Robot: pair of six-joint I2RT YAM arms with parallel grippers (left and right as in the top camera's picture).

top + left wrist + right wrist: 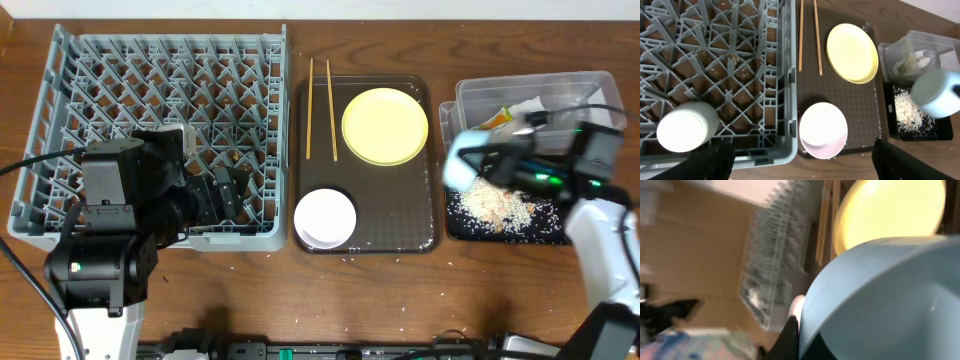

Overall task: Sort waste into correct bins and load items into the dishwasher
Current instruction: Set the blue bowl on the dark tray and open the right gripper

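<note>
Brown wooden table [300,295], even light

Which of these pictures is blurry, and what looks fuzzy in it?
Right wrist view: smeared throughout, the light blue bowl looming close, the yellow plate glaring pale. Overhead view: crisp, only that bowl and the right arm and gripper soft. Left wrist view: dish rack sharp, bowl blurred at right edge.

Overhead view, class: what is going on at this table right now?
The right gripper holds the light blue bowl above the black tray, where rice scraps lie. The left gripper, jaws open, hovers over the grey rack, which holds a white cup. The yellow plate, white bowl and chopsticks lie on the brown tray.
</note>
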